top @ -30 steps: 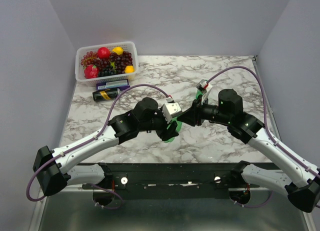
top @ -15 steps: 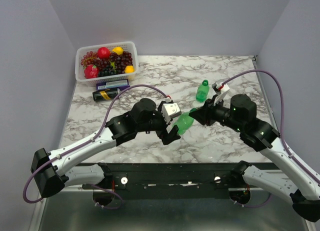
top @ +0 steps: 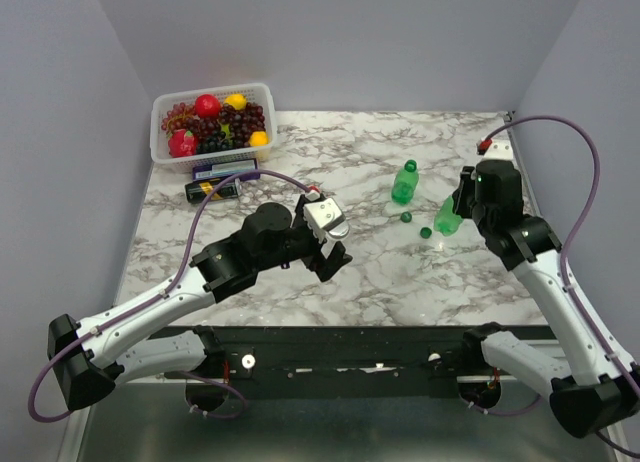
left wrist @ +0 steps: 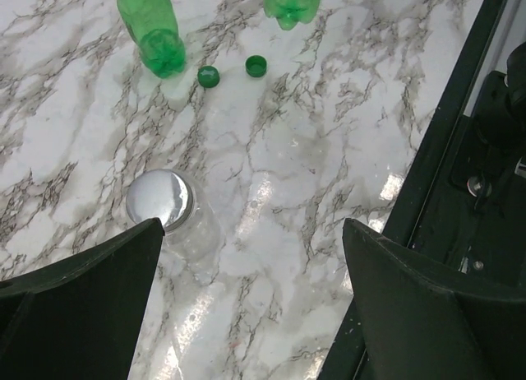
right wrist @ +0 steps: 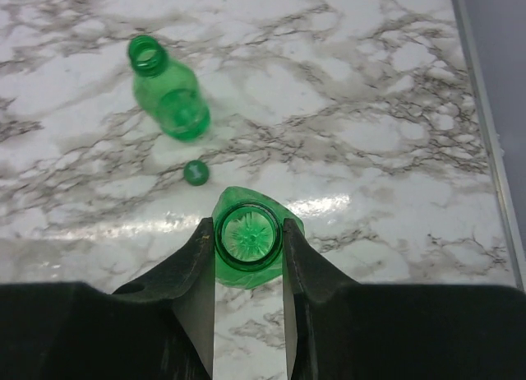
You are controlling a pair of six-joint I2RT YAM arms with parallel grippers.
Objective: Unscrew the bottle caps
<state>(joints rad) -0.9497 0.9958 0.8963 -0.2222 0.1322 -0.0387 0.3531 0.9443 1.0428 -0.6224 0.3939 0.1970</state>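
My right gripper is shut on the neck of an uncapped green bottle, held tilted just over the marble at the right. A second green bottle stands open-mouthed beyond it. Two dark green bottle caps lie loose on the table; the left wrist view shows both. My left gripper is open and holds nothing, hanging above the table. Beside its left finger stands the clear bottle, its silvery cap on.
A white basket of fruit sits at the back left. In front of it lie a dark can with a yellow label and a flat purple box. The table's black front rail runs close to my left gripper.
My left gripper has opened, let go of the green bottle and drawn back left. My right arm has carried that bottle to the right. Two green caps now lie on the table.
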